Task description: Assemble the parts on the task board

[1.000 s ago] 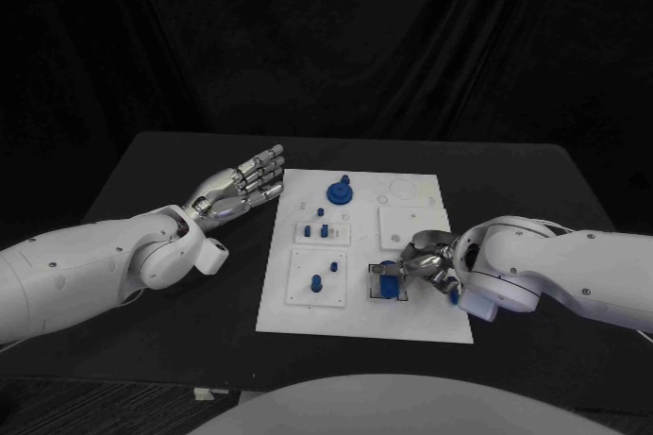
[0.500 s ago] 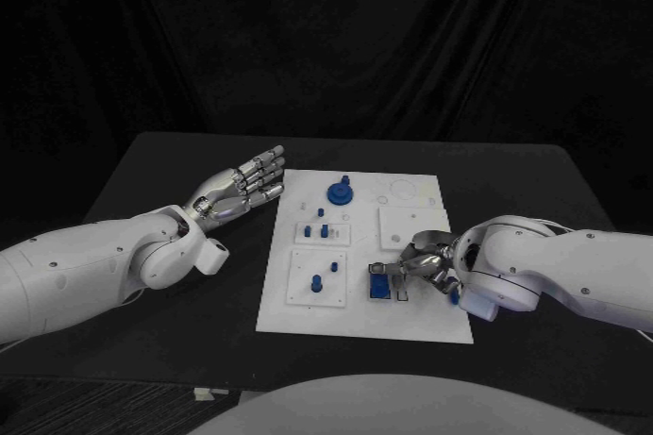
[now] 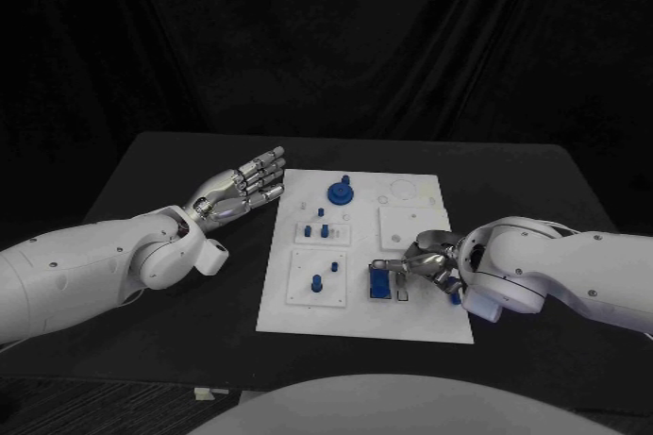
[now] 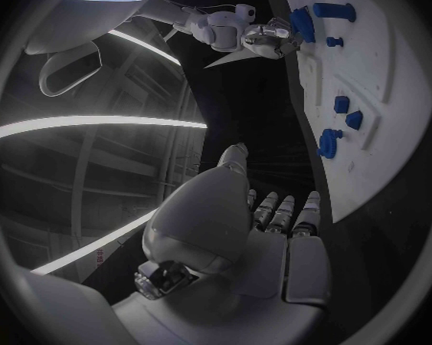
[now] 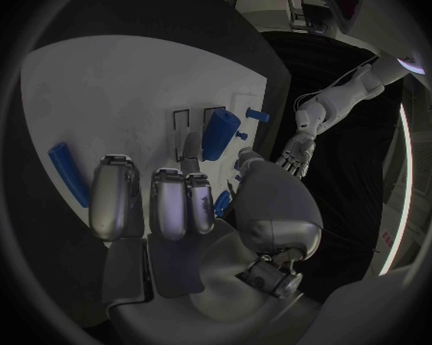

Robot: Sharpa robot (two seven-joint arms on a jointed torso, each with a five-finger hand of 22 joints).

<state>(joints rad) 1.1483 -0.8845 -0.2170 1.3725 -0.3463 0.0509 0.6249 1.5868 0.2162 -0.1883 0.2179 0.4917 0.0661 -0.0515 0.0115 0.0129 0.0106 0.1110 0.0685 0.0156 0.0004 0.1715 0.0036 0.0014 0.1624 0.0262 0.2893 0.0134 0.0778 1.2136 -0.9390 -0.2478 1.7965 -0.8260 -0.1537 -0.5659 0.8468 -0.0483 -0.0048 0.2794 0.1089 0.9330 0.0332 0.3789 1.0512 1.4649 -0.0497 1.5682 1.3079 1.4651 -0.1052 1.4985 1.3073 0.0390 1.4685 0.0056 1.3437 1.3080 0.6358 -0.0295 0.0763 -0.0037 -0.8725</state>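
Observation:
The white task board (image 3: 422, 322) lies mid-table. A blue block (image 3: 377, 282) lies on its near right part, at a black-outlined slot. My right hand (image 3: 426, 262) hovers just right of the block with one finger extended, holding nothing. In the right wrist view the block (image 5: 219, 134) lies just beyond the fingertips (image 5: 168, 184) of that hand (image 5: 168, 207). A long blue piece (image 5: 67, 172) lies on the board beside the hand. My left hand (image 3: 245, 185) is open, off the board's left edge. The left wrist view shows that hand (image 4: 273, 230) and the board (image 4: 388, 69).
Other blue parts stand on the board: a round piece with a peg (image 3: 339, 190) at the far end, two small pieces (image 3: 317, 231) on a small plate, and two more (image 3: 317, 282) on a nearer plate. A bare white plate (image 3: 409, 223) lies beyond the right hand.
The blue block has shifted a little to the left on the board, away from the right hand's fingers. The left arm has not moved.

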